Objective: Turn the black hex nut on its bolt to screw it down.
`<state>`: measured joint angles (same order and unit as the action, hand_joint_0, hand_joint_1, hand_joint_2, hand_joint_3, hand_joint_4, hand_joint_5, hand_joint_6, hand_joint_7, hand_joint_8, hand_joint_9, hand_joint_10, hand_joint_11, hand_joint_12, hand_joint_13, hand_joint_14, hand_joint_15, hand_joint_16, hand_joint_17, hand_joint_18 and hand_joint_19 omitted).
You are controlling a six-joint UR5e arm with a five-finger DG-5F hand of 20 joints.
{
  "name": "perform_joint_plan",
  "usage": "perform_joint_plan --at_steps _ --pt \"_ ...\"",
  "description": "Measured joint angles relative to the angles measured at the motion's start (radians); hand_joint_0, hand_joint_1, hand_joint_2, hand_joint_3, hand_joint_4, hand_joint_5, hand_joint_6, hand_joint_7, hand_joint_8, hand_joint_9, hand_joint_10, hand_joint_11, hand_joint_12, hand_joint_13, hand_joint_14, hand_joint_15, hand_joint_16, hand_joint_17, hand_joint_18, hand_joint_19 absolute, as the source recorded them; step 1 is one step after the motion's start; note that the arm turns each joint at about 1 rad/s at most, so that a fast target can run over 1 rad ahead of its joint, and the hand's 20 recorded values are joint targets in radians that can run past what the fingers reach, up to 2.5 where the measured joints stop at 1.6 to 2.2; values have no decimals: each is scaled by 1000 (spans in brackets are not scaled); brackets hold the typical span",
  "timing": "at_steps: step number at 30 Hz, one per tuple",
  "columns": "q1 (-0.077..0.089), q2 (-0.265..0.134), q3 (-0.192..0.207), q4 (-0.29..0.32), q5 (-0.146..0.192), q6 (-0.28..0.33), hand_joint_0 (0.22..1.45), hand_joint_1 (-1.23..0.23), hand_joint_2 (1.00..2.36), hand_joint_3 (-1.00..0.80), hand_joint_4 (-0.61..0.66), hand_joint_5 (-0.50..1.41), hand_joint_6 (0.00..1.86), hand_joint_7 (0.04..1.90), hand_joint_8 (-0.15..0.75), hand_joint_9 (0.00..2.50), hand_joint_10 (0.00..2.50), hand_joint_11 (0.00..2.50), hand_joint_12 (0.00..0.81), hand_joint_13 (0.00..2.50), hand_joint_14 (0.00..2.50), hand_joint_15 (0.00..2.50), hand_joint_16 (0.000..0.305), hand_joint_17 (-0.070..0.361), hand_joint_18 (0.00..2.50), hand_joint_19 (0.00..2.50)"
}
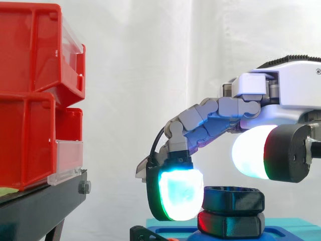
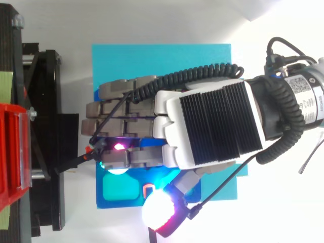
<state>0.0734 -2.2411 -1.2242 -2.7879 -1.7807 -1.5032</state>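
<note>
The black hex nut (image 1: pixel 233 198) sits on top of a second black, hex-shaped piece (image 1: pixel 231 224) on a blue base (image 1: pixel 283 224). My hand (image 1: pixel 220 113) reaches over it from the right with its fingers curled down. One glowing cyan fingertip pad (image 1: pixel 179 195) presses against the nut's left side. The thumb's white pad (image 1: pixel 251 152) hangs just above the nut, with a small gap. In the top view my hand (image 2: pixel 202 124) covers the nut, and the thumb (image 2: pixel 161 212) sticks out to the near side of the cyan plate (image 2: pixel 152 58).
Stacked red bins (image 1: pixel 30 90) on a black stand (image 1: pixel 42 206) stand to the left, some way from the fingers. In the top view the stand (image 2: pixel 45 126) borders the plate's left edge. A dark blue fixture (image 2: pixel 119 195) lies under the hand.
</note>
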Motion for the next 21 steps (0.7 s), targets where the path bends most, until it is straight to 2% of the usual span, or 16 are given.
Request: perform_joint_plan --at_steps 14,21 --pt "-30 0 -8 5 -43 0 518 -256 1000 -500 287 -108 626 1081 311 541 4 182 374 589 3 120 51 115 528 228" --pt "-42 0 -41 62 -64 1 517 -256 1000 -500 291 -108 626 1081 311 542 4 187 374 589 4 122 51 114 529 227"
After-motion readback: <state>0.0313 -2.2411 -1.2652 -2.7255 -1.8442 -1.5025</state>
